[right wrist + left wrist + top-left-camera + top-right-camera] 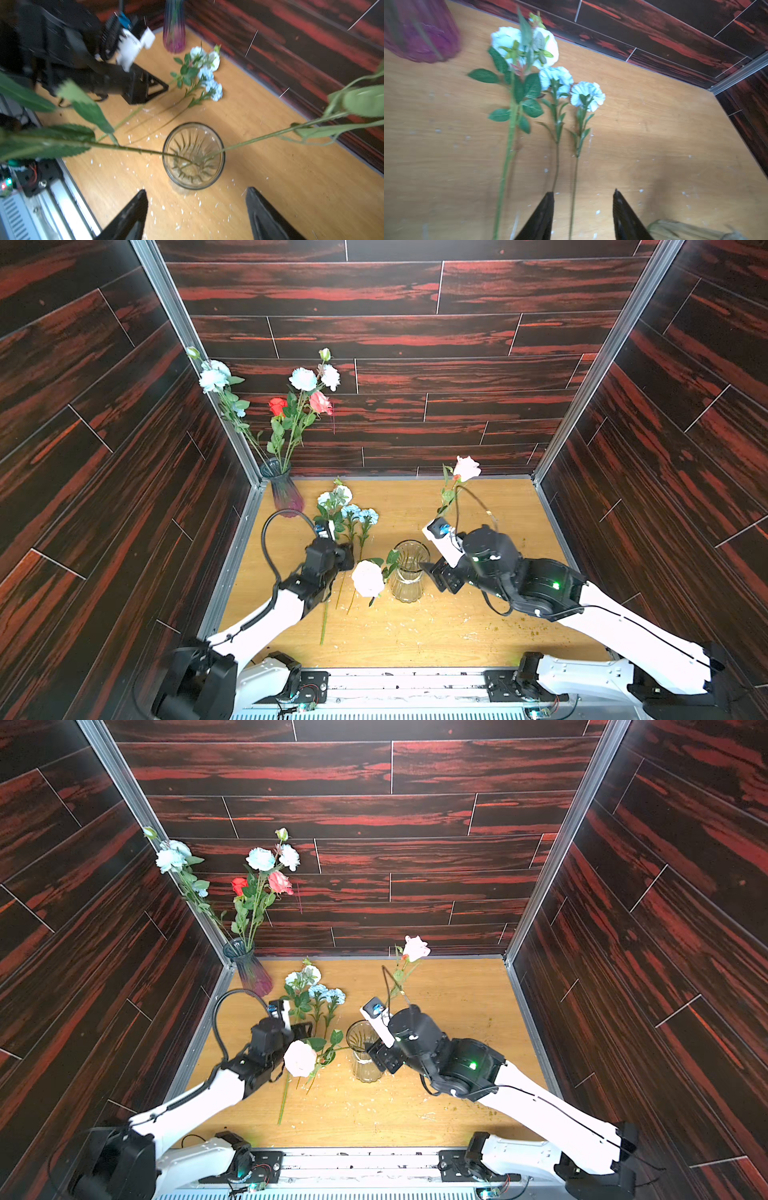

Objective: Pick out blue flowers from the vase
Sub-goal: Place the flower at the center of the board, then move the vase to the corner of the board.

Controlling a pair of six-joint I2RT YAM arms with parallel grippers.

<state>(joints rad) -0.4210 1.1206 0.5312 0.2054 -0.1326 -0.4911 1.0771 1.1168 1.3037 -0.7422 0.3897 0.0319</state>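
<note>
Presently, three blue flowers lie flat on the table, left of centre in both top views. Their blooms point toward the back wall and their stalks run toward the lower edge of the frame. They lie side by side, apart from both vases.

The left tool hangs over the stalk ends with its jaws moderately apart. In the left wrist view one thin stalk runs along the table between the two fingers, touching neither. A second stalk passes behind the left-hand finger. Nothing is gripped.

The right tool stands wide and empty, just beside the clear vase, which sits upright at mid-frame in the right wrist view. Two green stems cross at the bottom of that vase, one leaning to the left edge of the frame, one to the right edge. In a top view each carries a pale pink rose: one bloom droops just left of the clear vase, the other rises above the right arm.

A purple vase stands upright in the far left corner of the table. It holds two blue sprays, a red rose and a deeper pink rose.

White flecks lie scattered on the table around the clear vase.
</note>
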